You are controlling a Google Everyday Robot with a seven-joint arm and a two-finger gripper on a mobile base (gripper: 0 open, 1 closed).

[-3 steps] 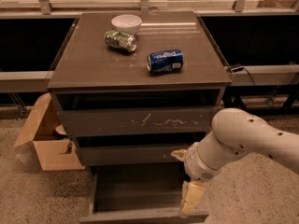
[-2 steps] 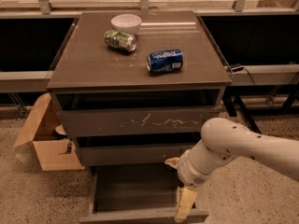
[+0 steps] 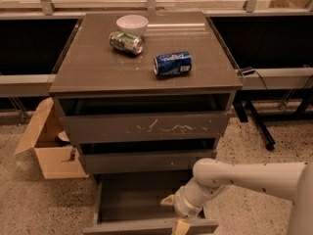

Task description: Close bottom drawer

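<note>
The bottom drawer [image 3: 132, 199] of the grey-brown cabinet is pulled out, showing its flat grey tray. Its plain front panel [image 3: 146, 226] runs along the bottom edge of the view. My gripper [image 3: 180, 224] hangs from the white arm [image 3: 244, 177] that comes in from the right. It is at the right part of the drawer's front panel, with one cream fingertip [image 3: 181, 226] at the panel's top edge. Another cream part [image 3: 167, 199] shows over the tray.
Above are the middle drawer [image 3: 146, 160] and the taller top drawer with white scratch marks [image 3: 146, 127]. On the cabinet top lie a white bowl [image 3: 132, 23], a green can [image 3: 126, 42] and a blue can [image 3: 172, 63]. An open cardboard box [image 3: 49, 146] stands on the floor at left.
The arm has swung left and down, and the gripper has moved from the drawer's right side toward the middle-right of its front panel. The drawer looks equally far out.
</note>
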